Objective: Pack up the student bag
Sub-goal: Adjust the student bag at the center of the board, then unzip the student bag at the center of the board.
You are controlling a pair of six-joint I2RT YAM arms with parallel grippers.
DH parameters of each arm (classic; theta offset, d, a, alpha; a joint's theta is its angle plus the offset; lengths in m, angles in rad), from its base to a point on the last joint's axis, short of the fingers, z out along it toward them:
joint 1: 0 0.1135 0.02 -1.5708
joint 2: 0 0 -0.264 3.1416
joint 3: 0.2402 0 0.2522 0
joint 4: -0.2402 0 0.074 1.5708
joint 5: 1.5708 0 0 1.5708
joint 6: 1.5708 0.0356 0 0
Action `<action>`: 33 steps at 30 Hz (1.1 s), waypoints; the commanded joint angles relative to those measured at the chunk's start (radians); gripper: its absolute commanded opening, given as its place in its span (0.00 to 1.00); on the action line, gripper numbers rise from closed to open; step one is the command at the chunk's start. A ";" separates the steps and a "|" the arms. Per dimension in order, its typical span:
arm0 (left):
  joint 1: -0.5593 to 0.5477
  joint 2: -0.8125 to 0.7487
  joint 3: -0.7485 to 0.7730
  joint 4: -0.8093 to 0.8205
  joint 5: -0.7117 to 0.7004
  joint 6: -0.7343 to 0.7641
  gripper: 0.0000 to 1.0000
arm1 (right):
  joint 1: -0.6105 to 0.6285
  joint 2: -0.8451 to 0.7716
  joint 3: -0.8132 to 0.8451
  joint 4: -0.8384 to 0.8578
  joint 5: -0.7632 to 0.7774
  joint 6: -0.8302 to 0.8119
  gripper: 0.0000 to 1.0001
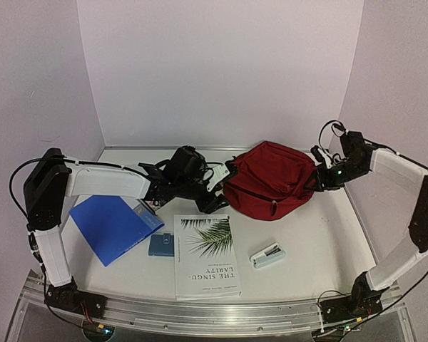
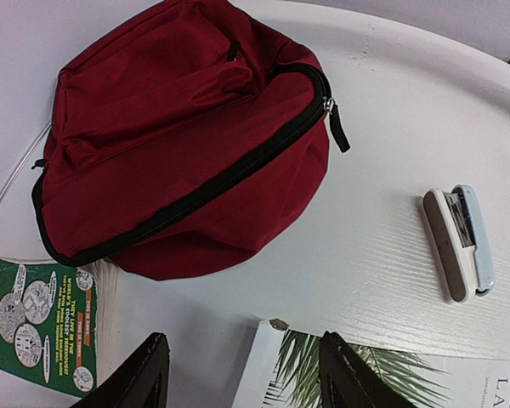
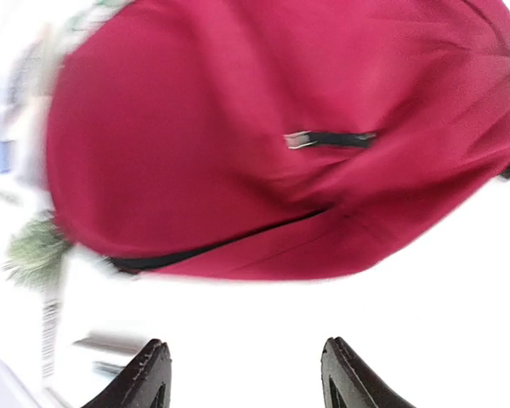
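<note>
The table (image 1: 321,235) is white and set against pale walls. The bag (image 1: 271,178) is dark red and lies slumped on the table's far half, a little right of centre, between the two grippers. In the left wrist view its black zip (image 2: 212,187) runs across it and looks drawn shut, with the pull at the right end.

The left gripper (image 2: 242,357) hovers at the bag's left side, fingers spread and nothing between them. The right gripper (image 3: 242,357) is at the bag's right side. Its view is blurred, but the fingers stand apart and hold nothing.

A blue folder (image 1: 114,224) lies near the left arm. A white book (image 1: 207,256) with a palm leaf on its cover lies in front of the bag. A green booklet (image 2: 42,323) lies just beside the bag's near left edge. A small blue pad (image 1: 161,244) sits between folder and book, touching the book's left edge. A stapler (image 1: 268,256) lies right of the book, apart from it.
</note>
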 commanded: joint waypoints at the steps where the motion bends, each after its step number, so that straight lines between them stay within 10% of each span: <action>1: 0.000 0.011 0.062 0.034 0.004 -0.017 0.60 | 0.036 -0.100 -0.153 0.127 -0.164 0.095 0.61; 33: 0.001 0.031 0.099 0.048 -0.016 -0.007 0.66 | 0.283 0.116 -0.328 0.605 -0.056 0.292 0.53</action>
